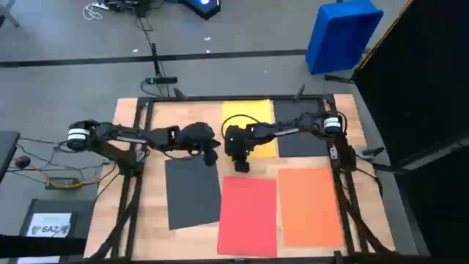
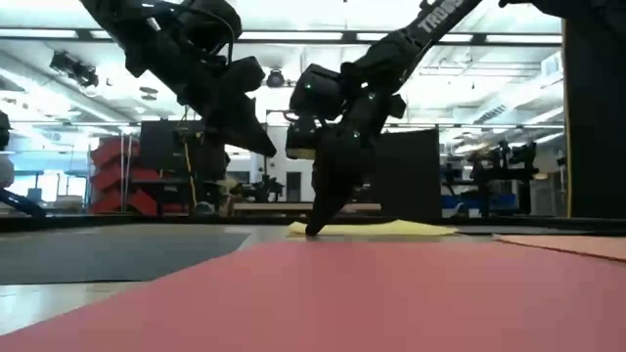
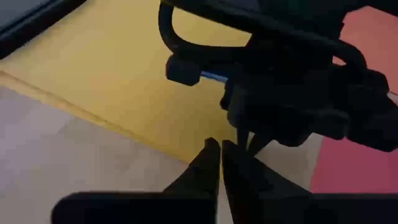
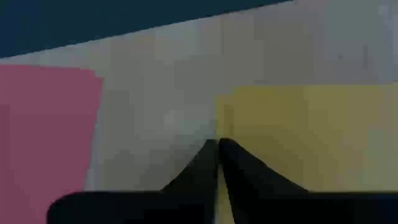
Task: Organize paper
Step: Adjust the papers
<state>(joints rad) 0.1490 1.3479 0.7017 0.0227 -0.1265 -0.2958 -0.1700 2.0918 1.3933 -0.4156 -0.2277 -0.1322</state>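
Paper, five sheets, laid flat and apart on a light wooden table [image 1: 143,235]. Yellow sheet [image 1: 258,111] at the far middle of the table, partly covered from above by the right arm. Dark grey sheet [image 1: 192,192] at left of centre, slightly skewed, its far edge under the left arm's wrist. Red sheet [image 1: 248,215] at near centre, just beside the dark grey one. Orange sheet [image 1: 310,205] at near right, just beside the red. A further dark sheet [image 1: 299,145] lies at far right, next to the yellow one and beyond the orange. Right gripper [image 1: 240,166]: reaches in from the right, fingers pressed together with nothing between them, tip pointing down onto the table at the near edge of the yellow sheet; the low view shows the tip [image 2: 315,229] meeting the surface at that sheet's left corner, and the right wrist view shows the closed tips [image 4: 218,147] at the boundary of yellow paper and bare wood. Left gripper [image 1: 212,156]: reaches in from the left, fingers likewise closed on nothing, raised above the table just beside the right gripper, between the dark grey and yellow sheets. A blue plastic bin [image 1: 342,34] stands on the floor beyond the table's far right corner. A dark box with a white label [image 1: 50,224] sits to the left of the table.
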